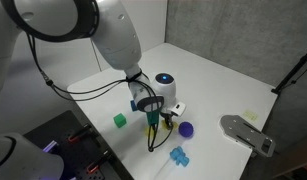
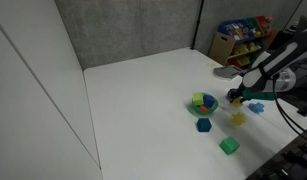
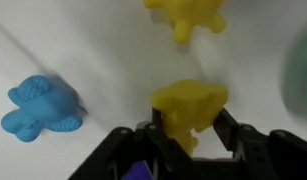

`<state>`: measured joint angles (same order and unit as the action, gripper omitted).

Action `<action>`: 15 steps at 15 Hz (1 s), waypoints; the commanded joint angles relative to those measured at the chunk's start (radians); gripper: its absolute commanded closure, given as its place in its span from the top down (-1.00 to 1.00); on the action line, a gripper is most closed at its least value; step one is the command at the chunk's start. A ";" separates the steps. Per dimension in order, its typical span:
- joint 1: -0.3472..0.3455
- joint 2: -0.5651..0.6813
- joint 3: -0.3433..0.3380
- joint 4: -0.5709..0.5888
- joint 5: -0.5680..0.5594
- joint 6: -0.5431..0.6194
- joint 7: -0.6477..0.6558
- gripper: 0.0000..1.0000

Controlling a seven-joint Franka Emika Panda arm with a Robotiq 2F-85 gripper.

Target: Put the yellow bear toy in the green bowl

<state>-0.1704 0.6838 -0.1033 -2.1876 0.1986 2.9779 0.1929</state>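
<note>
My gripper is shut on the yellow bear toy, a lumpy yellow figure held between the two black fingers. The gripper also shows in both exterior views, a little above the white table. The green bowl stands on the table to the left of the gripper in an exterior view, with something colourful inside. In the wrist view it is only a blurred green edge at the far right.
A paler star-like yellow toy lies just beyond the gripper. A light blue toy, a purple ball and a green cube lie close by. A grey object lies near the table edge.
</note>
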 commanded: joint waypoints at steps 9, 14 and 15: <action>0.017 -0.274 0.167 -0.172 -0.026 0.030 -0.195 -0.40; 0.115 -0.241 0.126 -0.124 -0.105 0.060 -0.181 -0.40; 0.129 -0.233 0.120 -0.118 -0.118 0.071 -0.180 -0.40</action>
<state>-0.0837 0.4347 0.0456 -2.3282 0.1232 3.0263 0.0159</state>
